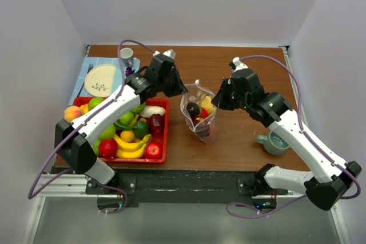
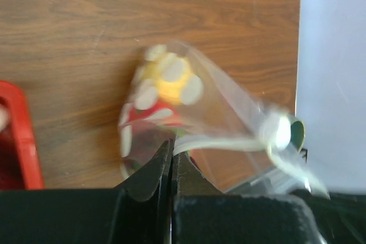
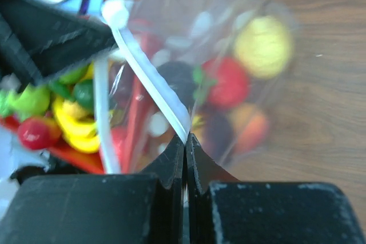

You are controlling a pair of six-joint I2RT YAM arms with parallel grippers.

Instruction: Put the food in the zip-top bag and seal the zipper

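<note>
right tool [image 3: 186,144]: pinched closed on zipper [image 3: 150,90]
left tool [image 2: 171,155]: clamped on opposite strip
bag [image 1: 207,127]: upright, food [image 3: 263,47] inside
sealing: likely best to hold strip taut, press along evenly

Wooden table [image 1: 240,147]: red tray [image 1: 167,135] left, blue placemat [image 1: 106,61] far-left, teal mug [image 1: 274,143] right, zip-top bag [image 1: 200,115] centre.

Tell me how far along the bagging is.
Done: several fruits sit in the bag. In hand: left pincer and right pincer each pinch the zipper. Left: sealing; its strips look apart. More food lies in the tray.
</note>
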